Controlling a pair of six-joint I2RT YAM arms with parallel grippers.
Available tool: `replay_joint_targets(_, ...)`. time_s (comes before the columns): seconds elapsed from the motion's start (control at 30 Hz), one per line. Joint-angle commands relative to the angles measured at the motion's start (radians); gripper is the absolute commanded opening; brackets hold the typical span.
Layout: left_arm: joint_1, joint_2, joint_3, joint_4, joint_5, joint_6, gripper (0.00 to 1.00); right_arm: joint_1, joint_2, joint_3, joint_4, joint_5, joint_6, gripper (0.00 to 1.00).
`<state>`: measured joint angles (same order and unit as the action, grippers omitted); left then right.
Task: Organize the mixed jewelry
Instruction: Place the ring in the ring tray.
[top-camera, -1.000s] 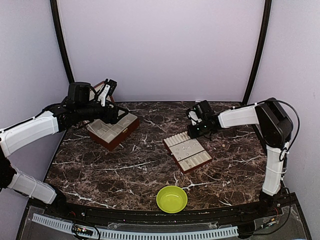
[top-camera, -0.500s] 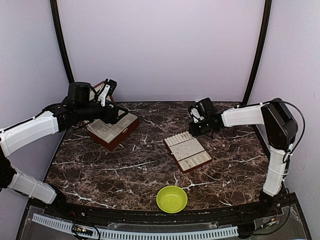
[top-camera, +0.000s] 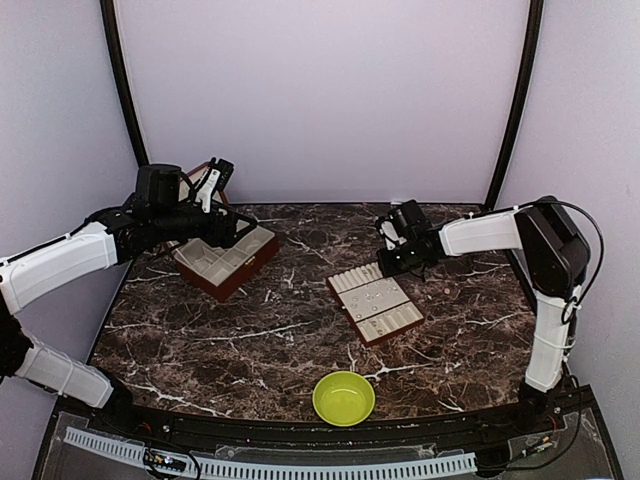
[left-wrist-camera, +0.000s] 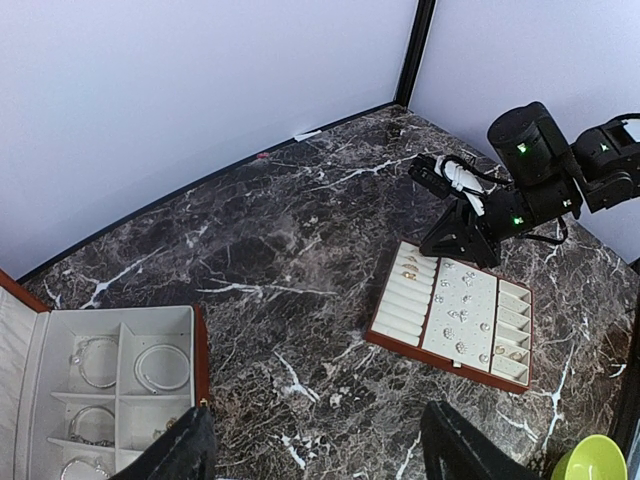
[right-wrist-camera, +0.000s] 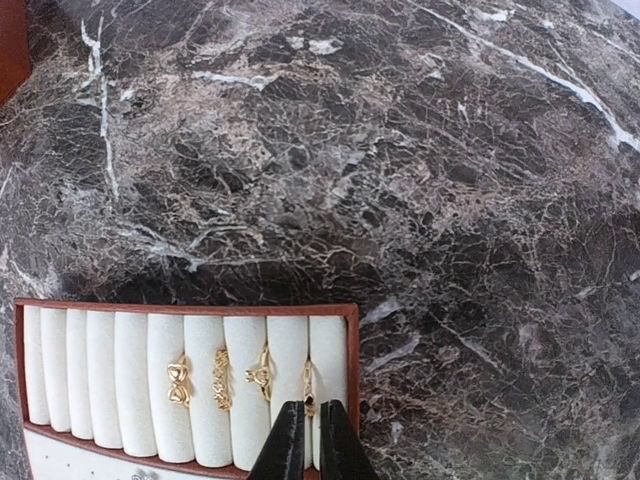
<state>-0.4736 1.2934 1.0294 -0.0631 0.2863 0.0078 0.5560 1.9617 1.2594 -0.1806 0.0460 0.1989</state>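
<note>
1. The left jaws stand wide apart and hold nothing. Their two dark fingers (left-wrist-camera: 186, 455) frame the bottom of the left wrist view, above the marble table (top-camera: 250, 340).
2. Just to the left of the left jaws lies the red-brown box (left-wrist-camera: 199, 365) with its lid open. One corner of it is right beside the left finger.
3. The wire hoops (left-wrist-camera: 160, 367) lie in the box's cream compartments, one to each. Four can be made out, and the lowest is cut off by the edge of the view.
4. The right jaws are nearly together, with only a thin slit between the dark fingers (right-wrist-camera: 288, 440). They point down at the right-hand end of the tray (right-wrist-camera: 190, 305).
5. Four gold rings (right-wrist-camera: 221, 378) are tucked in the slots between the tray's cream rolls. Three sit to the left of the right jaws, and the fourth sits directly at their tips.
6. I cannot tell whether the right jaws pinch that fourth ring or only hover at it.
7. Small pale pieces (left-wrist-camera: 462, 315) are scattered on the tray's flat pad, nearer the table's front edge than the right jaws' tips and past the rolls.
8. A lime-green bowl (top-camera: 344, 397) stands near the table's front edge, well apart from both sets of jaws.
</note>
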Motion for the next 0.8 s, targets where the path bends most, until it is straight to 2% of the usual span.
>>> replay_joint_targets(0.0, 0.006, -0.019, -0.011, -0.024, -0.002, 0.011, 0.73, -0.002, 0.028, 0.033, 0.021, 0.006, -0.002, 0.06)
replay_joint_targets(0.33, 0.006, -0.02, -0.011, -0.024, -0.001, 0.011, 0.73, -0.002, 0.054, 0.027, 0.018, 0.002, -0.002, 0.0)
replay_joint_targets(0.57, 0.007, -0.021, -0.011, -0.024, -0.003, 0.011, 0.73, -0.002, 0.026, 0.014, 0.017, -0.005, 0.003, 0.0)
replay_joint_targets(0.77, 0.006, -0.029, -0.02, -0.012, -0.016, 0.009, 0.73, -0.002, -0.039, 0.001, 0.024, -0.006, 0.006, 0.08)
